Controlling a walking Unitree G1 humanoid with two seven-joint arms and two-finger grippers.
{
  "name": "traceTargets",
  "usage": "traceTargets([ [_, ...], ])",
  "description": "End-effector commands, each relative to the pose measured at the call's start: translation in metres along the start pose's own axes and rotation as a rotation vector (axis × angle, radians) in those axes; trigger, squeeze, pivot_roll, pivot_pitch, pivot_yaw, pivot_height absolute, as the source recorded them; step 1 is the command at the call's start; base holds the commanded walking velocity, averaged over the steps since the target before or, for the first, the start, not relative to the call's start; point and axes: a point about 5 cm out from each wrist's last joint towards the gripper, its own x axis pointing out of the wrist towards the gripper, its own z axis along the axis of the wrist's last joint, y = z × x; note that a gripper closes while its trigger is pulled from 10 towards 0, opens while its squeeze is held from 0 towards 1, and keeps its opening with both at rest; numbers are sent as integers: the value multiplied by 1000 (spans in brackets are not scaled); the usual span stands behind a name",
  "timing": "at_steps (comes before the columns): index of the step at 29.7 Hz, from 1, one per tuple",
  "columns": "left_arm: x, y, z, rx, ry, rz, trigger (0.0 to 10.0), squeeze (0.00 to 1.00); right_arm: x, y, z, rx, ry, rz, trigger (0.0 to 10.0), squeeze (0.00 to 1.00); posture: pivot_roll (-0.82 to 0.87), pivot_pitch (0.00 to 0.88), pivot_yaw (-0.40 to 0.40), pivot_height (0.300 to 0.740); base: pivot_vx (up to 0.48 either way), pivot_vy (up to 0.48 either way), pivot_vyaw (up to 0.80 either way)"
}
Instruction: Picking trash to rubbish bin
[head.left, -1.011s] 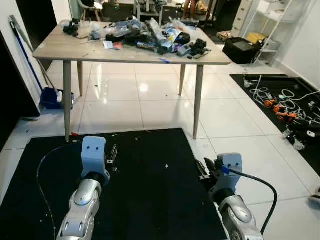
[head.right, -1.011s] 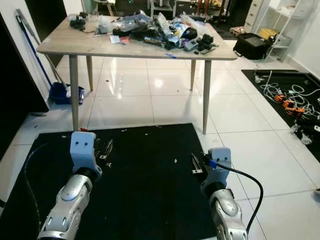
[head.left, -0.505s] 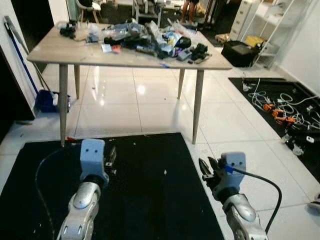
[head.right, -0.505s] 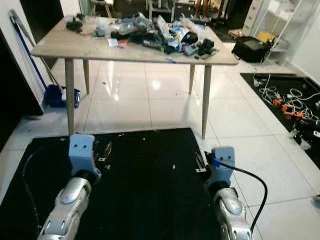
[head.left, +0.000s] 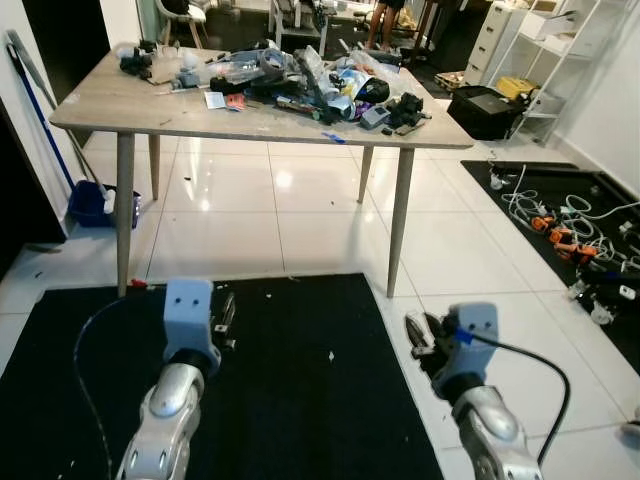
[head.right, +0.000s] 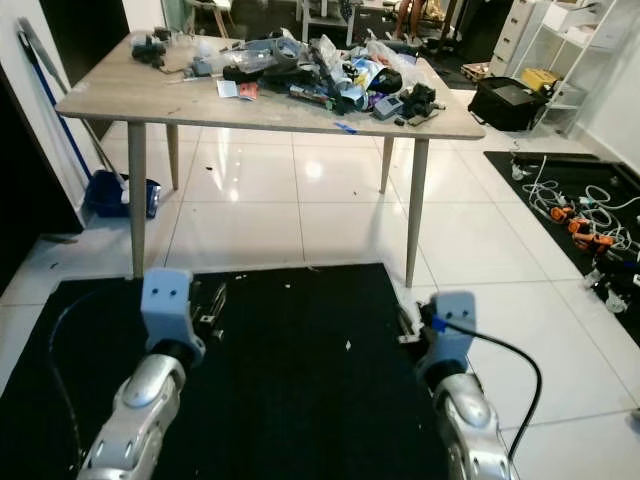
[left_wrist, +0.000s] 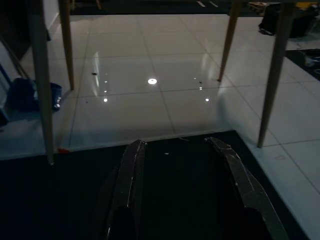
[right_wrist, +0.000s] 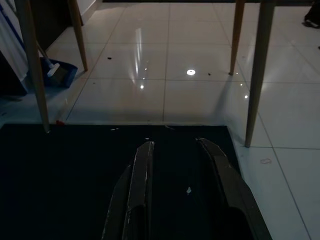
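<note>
A wooden table (head.left: 130, 105) stands ahead of me with a heap of mixed clutter and wrappers (head.left: 300, 80) on its top. I stand over a black floor mat (head.left: 300, 400) that carries small white scraps (head.left: 331, 355) and a red scrap (head.left: 133, 284) by the table's left leg. My left gripper (head.left: 222, 318) is held high over the mat, open and holding nothing, as the left wrist view (left_wrist: 175, 142) shows. My right gripper (head.left: 418, 335) hovers near the mat's right edge, open and bare, with a white scrap (right_wrist: 188, 190) on the mat just ahead of it.
A blue dustpan (head.left: 88, 200) and a broom lean at the left wall. A black bag (head.left: 480, 103) and white shelving (head.left: 560, 50) stand at the back right. Tangled cables (head.left: 560, 215) lie on a second dark mat at right. The table's leg (head.left: 398, 220) stands close ahead.
The whole picture has shifted a little, so the camera has moved; the table now sits slightly nearer. Both arms keep their raised pose with fingers open.
</note>
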Motion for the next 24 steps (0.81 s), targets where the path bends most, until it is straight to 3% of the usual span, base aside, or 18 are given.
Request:
traceTargets([
  [1, 0, -3, -5, 11, 29, -11, 10000, 0, -3, -6, -3, -8, 20, -21, 10000, 0, -36, 77, -78, 740, 296, 0, 0],
  [24, 4, -5, -3, 19, 34, -25, 10000, 0, -1, -4, -3, -1, 20, -25, 10000, 0, -32, 100, -78, 740, 297, 0, 0],
])
